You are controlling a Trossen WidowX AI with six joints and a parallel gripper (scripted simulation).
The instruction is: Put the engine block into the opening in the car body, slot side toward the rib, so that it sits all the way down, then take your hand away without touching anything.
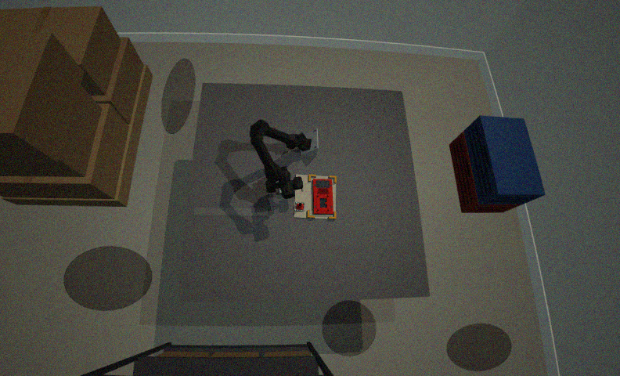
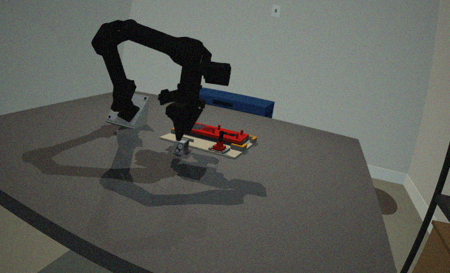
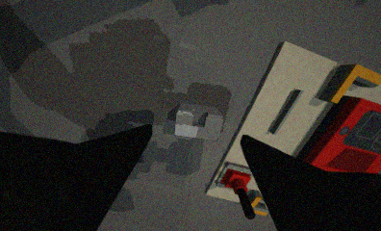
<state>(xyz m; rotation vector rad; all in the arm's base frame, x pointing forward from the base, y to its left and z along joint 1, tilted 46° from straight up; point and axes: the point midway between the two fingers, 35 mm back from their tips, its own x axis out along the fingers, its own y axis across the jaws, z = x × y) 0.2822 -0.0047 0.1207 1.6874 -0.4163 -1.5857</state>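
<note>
The engine block (image 2: 182,147) (image 3: 193,122), a small grey block, lies on the dark table just off the cream base plate (image 2: 203,143) (image 3: 294,72). My gripper (image 1: 285,189) (image 2: 179,137) (image 3: 196,134) is open and hangs right above the block, one finger on each side, without touching it. The red car body (image 1: 322,197) (image 2: 217,131) (image 3: 357,140) sits on the plate between yellow corner brackets (image 3: 357,77); its dark opening (image 1: 322,203) is empty. I can make out the block's slot but not the rib.
A small red stand with a black lever (image 1: 299,206) (image 2: 219,143) (image 3: 234,178) is on the plate's near corner. The arm's base (image 2: 127,111) is behind. A blue crate (image 1: 502,158) (image 2: 237,101) and cardboard boxes (image 1: 48,102) stand far off.
</note>
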